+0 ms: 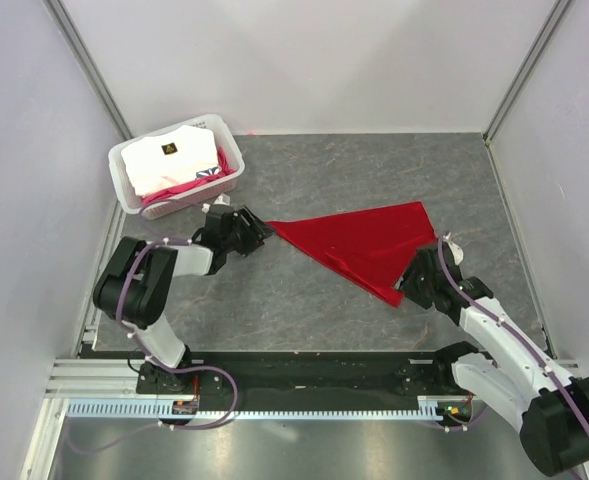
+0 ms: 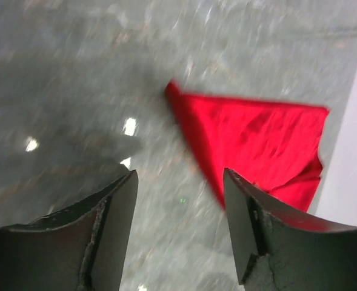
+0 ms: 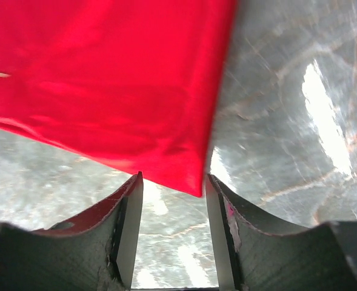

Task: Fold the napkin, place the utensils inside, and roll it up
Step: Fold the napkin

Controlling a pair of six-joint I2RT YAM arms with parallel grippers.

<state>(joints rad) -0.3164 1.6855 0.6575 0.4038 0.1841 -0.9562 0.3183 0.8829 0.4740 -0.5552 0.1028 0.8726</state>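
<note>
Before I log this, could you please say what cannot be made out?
Wooden spoon: in no view; possibly under the bright red cloth napkin, cannot tell.
Left wrist view: motion blur smears the napkin's folds.
Top view: fabrics in the white plastic basket too small to identify.

Top external: sitting high above and behind the arm bases, looking down and forward, taking in the whole table (image 1: 374, 170) from afar. Left wrist: riding low, peering between its own fingers (image 2: 114, 230) across the tabletop toward the napkin (image 2: 257, 145), which is showing blurred a little way off. Right wrist: hovering very close, looking past its fingers (image 3: 93, 242) at the napkin's near corner. All three views are sharing the napkin.
</note>
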